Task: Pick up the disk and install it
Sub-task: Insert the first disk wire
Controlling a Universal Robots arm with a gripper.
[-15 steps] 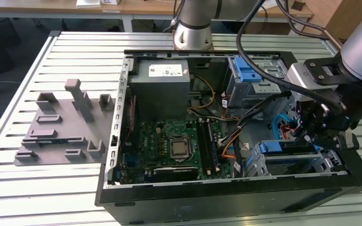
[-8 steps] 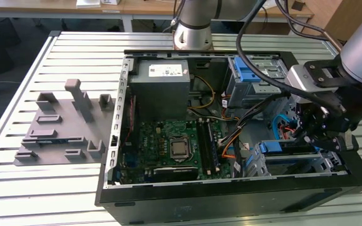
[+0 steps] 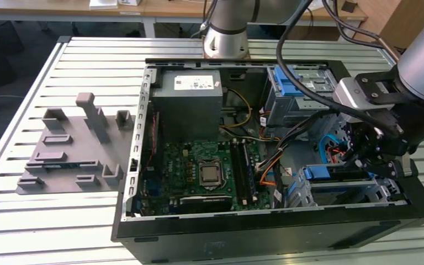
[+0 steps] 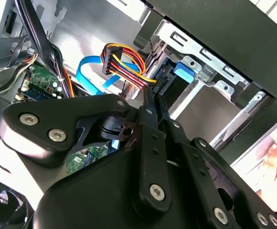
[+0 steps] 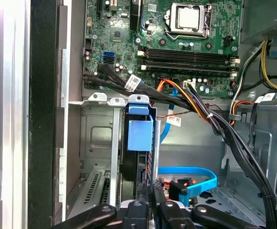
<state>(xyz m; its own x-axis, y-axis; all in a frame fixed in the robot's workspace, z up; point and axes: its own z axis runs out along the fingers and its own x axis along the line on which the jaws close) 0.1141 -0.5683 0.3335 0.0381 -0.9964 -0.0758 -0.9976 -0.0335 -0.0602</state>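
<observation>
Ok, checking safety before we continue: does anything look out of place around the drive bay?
Yes: a person's hand is beside the computer case's outer wall in the second wrist view, near the gripper. The disk stands straight in the drive cage; nothing looks damaged.

The exterior view looks down at the open computer case [image 3: 271, 165] from above. Both wrist views sit close inside it, sharing the drive cage [image 5: 105, 143].

Matt black plastic gripper [image 4: 148, 102], blue plastic rail on the disk [image 5: 139, 135], bare grey metal drive cage [image 5: 97, 138].
</observation>
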